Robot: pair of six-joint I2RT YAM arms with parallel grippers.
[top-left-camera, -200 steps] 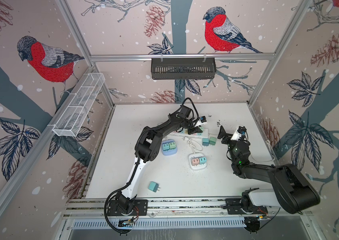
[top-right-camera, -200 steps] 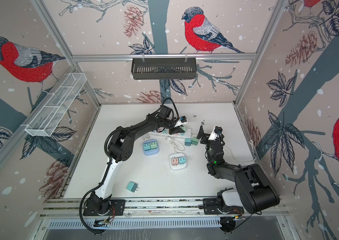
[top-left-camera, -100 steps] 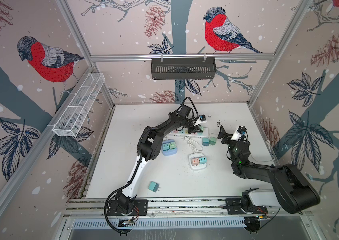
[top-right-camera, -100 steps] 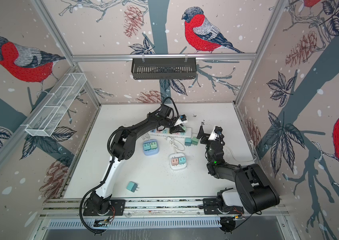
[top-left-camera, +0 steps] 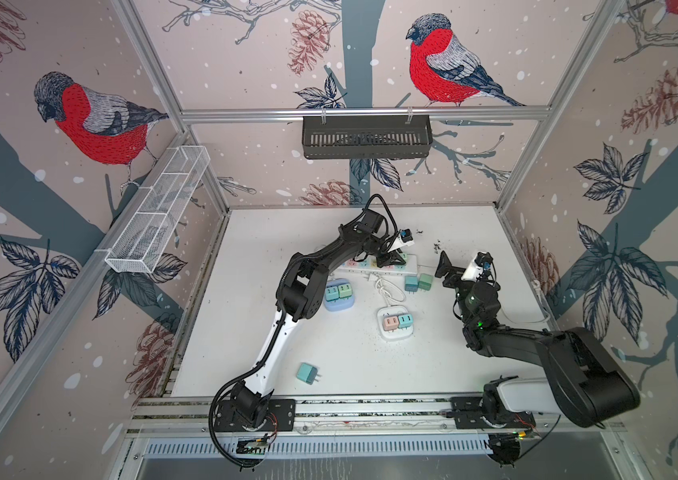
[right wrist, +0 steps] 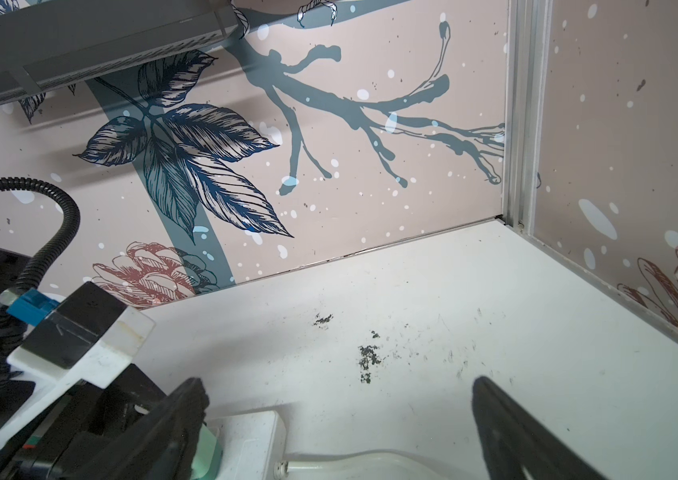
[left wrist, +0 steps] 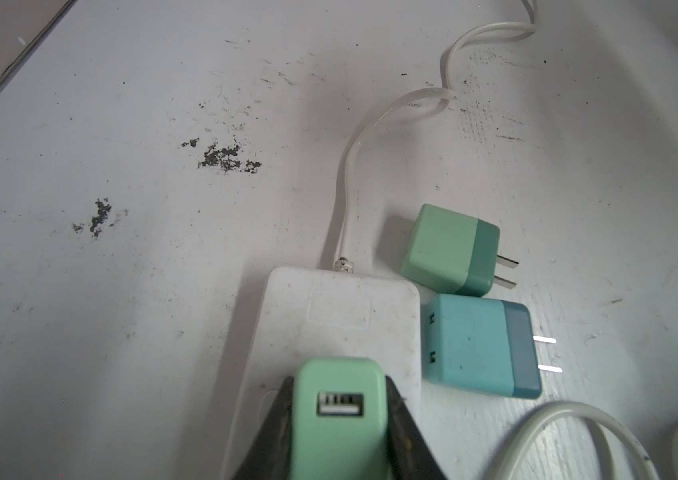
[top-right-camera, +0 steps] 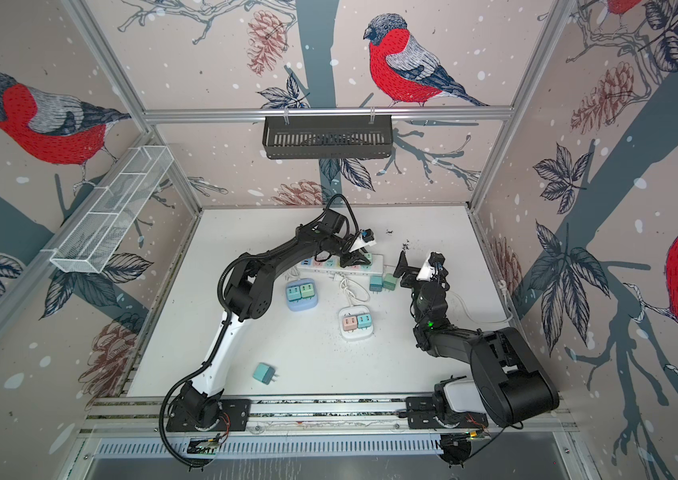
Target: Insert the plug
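My left gripper (left wrist: 337,432) is shut on a mint-green plug (left wrist: 337,415) whose USB port faces the camera. The plug stands over the cord end of the white power strip (left wrist: 329,324), and its prongs are hidden. In both top views this gripper (top-left-camera: 391,259) (top-right-camera: 356,259) sits low on the strip (top-left-camera: 411,262) (top-right-camera: 376,262). My right gripper (right wrist: 337,388) (top-left-camera: 453,270) hovers open and empty just right of the strip's end (right wrist: 254,440). The green plug (right wrist: 208,453) shows beside one of its fingers.
A green plug (left wrist: 449,249) and a blue plug (left wrist: 482,349) lie loose beside the strip. A coiled white cord (top-left-camera: 389,289), a blue socket cube (top-left-camera: 339,305), a white socket cube (top-left-camera: 396,334) and a loose teal plug (top-left-camera: 307,372) lie nearer the front.
The left arm's elbow has shifted slightly while its gripper stays at the strip with the plug. The right arm has not moved.
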